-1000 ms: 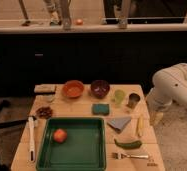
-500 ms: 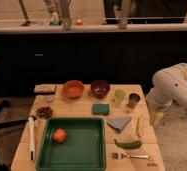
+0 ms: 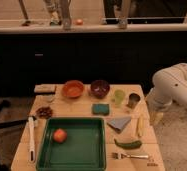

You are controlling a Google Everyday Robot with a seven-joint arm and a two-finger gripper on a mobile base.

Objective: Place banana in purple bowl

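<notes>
Jaws apart | gripper (image 3: 157, 118) beside table (image 3: 82, 106) edge | banana (image 3: 139, 126) slim, pale-yellow

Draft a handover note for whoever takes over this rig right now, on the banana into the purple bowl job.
Gripper: the end effector is open and empty, hanging beside the right edge of the table, just right of the banana.
Things: the banana lies on the table's right side, next to the gray napkin. The purple bowl sits in the back row, right of the orange bowl.
Done: nothing yet; the banana is not grasped.
Left: grasp the banana, carry it to the purple bowl, release.
</notes>
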